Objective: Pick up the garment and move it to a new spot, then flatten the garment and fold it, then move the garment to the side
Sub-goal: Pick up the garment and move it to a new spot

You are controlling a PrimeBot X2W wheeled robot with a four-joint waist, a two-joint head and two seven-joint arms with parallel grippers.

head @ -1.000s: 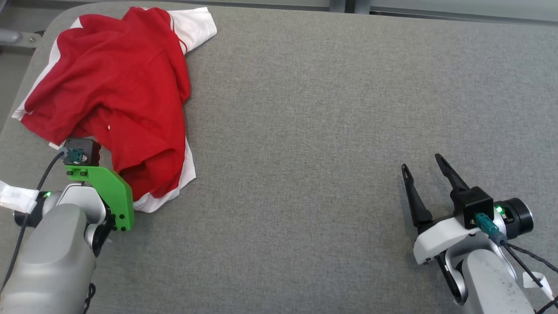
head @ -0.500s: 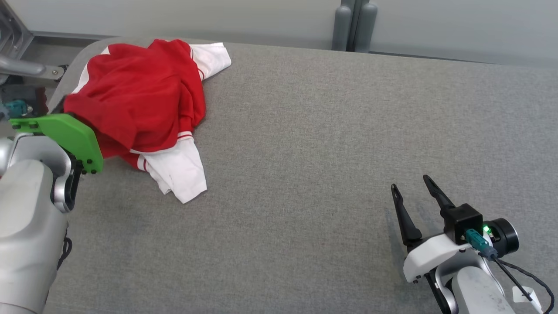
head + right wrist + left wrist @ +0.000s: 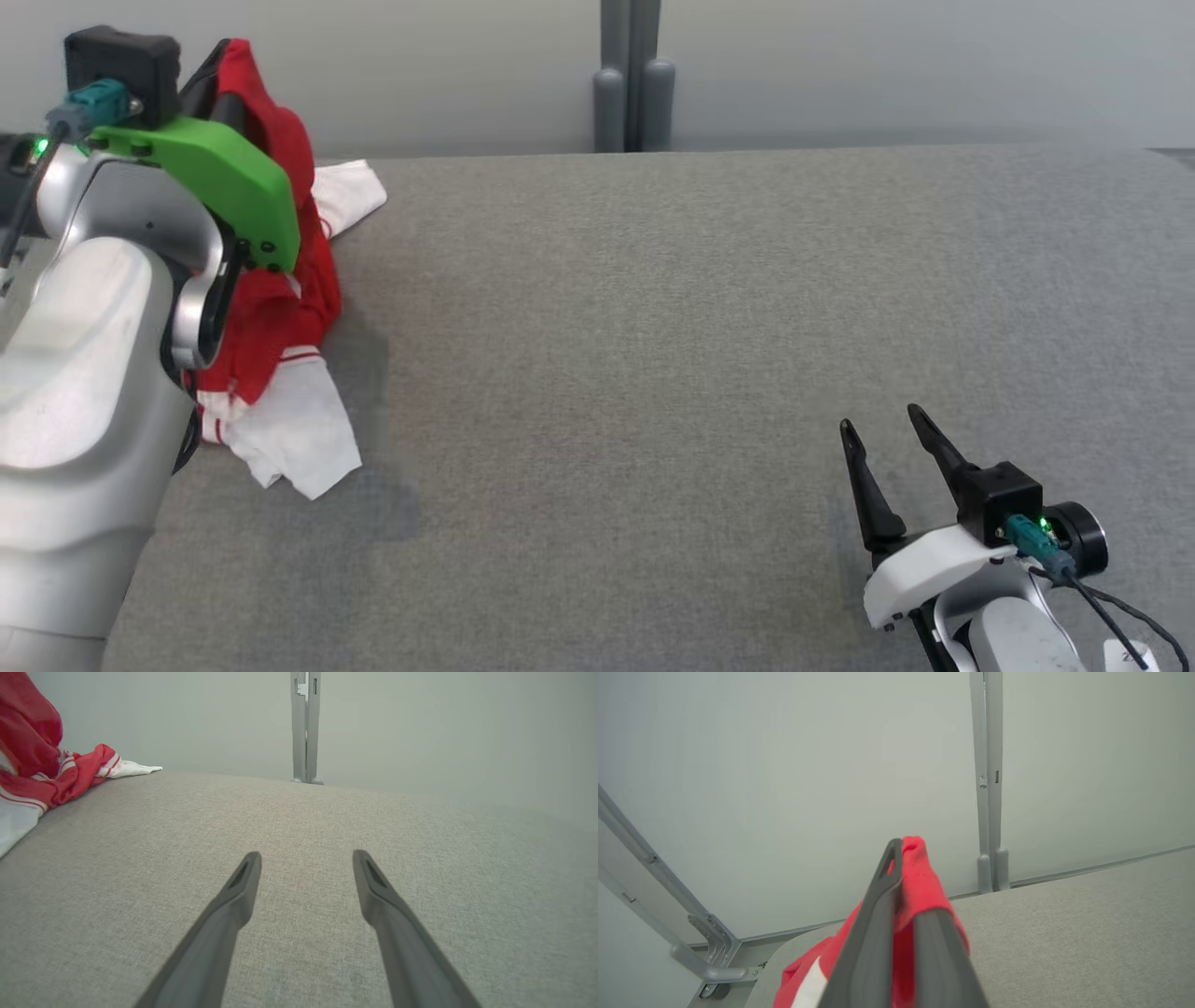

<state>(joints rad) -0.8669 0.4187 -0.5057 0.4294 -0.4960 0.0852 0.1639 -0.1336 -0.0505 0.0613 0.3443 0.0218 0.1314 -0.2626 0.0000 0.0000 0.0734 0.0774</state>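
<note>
Head view: we see the left gripper [image 3: 224, 70] high up, well to the left of the grey post [image 3: 630, 84] that stands against the pale wall [image 3: 840, 65]. Its dark fingers are pinched together on a bunch of the red and white garment [image 3: 313, 289]. The cloth hangs down from that grip behind the green bracket [image 3: 215, 173] on the wrist. One white sleeve lies on the grey surface [image 3: 653, 327] on the post's left, and another white part spreads lower down, nearer to us. The right gripper [image 3: 881, 420] sits low over the surface to the right of the post and nearer to us, its jaws wide apart with nothing between them.

Left wrist view: we look along the left gripper [image 3: 901, 858], whose fingers clamp a red fold of the garment [image 3: 920, 877] just left of the post [image 3: 989, 788]. More red and white cloth trails down below the grip. A metal frame [image 3: 691, 956] stands far to the post's left, and the surface [image 3: 1087, 933] stretches under and right of the post.

Right wrist view: we see the right gripper [image 3: 307, 855] spread open and empty above the surface [image 3: 303, 812], directly in front of the post [image 3: 305, 723]. The garment [image 3: 32, 742] is bunched far to the post's left, a white sleeve lying flat on the surface.
</note>
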